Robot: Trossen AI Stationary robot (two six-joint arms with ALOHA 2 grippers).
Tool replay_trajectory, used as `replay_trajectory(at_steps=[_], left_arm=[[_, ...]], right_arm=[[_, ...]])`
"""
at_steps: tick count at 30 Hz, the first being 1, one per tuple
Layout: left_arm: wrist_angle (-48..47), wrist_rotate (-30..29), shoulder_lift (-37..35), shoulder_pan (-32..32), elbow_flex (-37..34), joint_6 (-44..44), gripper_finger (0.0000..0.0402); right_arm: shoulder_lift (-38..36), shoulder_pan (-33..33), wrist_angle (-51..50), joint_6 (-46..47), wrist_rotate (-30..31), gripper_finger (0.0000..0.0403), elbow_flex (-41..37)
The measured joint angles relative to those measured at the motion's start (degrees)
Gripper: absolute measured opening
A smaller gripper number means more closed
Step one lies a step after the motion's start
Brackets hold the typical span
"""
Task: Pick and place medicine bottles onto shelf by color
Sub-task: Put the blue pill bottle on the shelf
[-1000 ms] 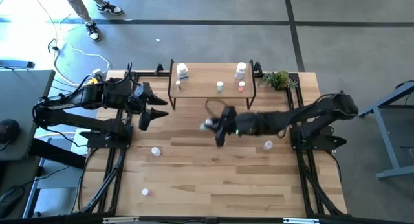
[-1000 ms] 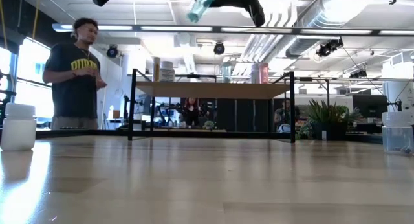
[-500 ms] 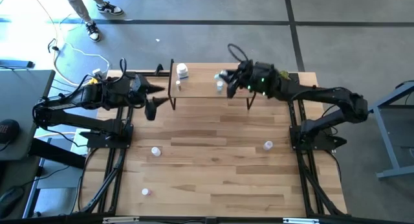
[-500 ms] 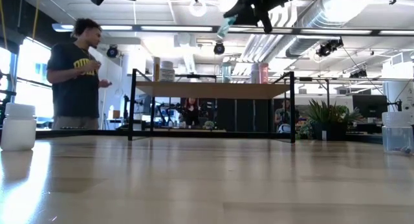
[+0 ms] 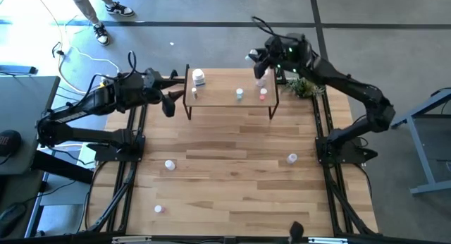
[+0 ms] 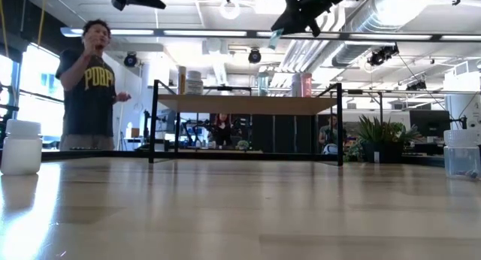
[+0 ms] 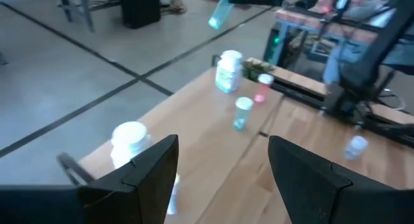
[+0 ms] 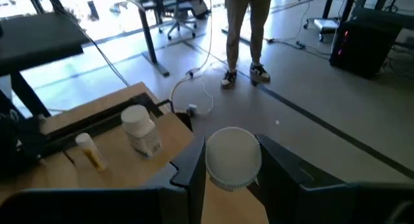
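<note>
Above shelf (image 5: 225,94), right hand (image 5: 255,57) holds teal bottle (image 7: 220,11) tilted

right arm (image 5: 331,75): swung from low over the mid-table to the far right, past the shelf's (image 5: 218,96) far edge
right gripper (image 5: 258,57): carried from table centre to above the shelf's far right corner, clamped on the teal bottle (image 6: 275,39) throughout
teal bottle: gone from mid-table to high over the shelf's right end
left gripper (image 5: 169,103): shifted from left of the shelf's near corner farther back, just beside its left end, fingers apart as before
person (image 6: 86,87): hand raised toward the head
</note>
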Motion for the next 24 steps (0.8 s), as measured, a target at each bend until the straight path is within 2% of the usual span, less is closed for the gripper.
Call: replay_trajectory(at_steps=[5, 10, 15, 24], left_arm=[[-0.1, -0.2, 0.0, 3.7, 0.0, 0.0, 0.0229], [-0.3, -0.2, 0.0, 5.3, 0.0, 0.0, 0.0229], [-0.4, -0.2, 0.0, 5.4, 0.0, 0.0, 0.0229], [-0.4, -0.2, 0.0, 5.4, 0.0, 0.0, 0.0229]], right_arm=[[6.5, -0.6, -9.3, -4.3, -1.1, 0.0098, 8.0], [12.0, -0.7, -11.2, -4.6, -4.8, 0.0098, 12.0], [16.8, -0.2, -14.3, -5.6, -5.5, 0.0098, 13.8], [20.7, 0.3, -15.9, -8.4, -5.0, 0.0098, 14.2]])
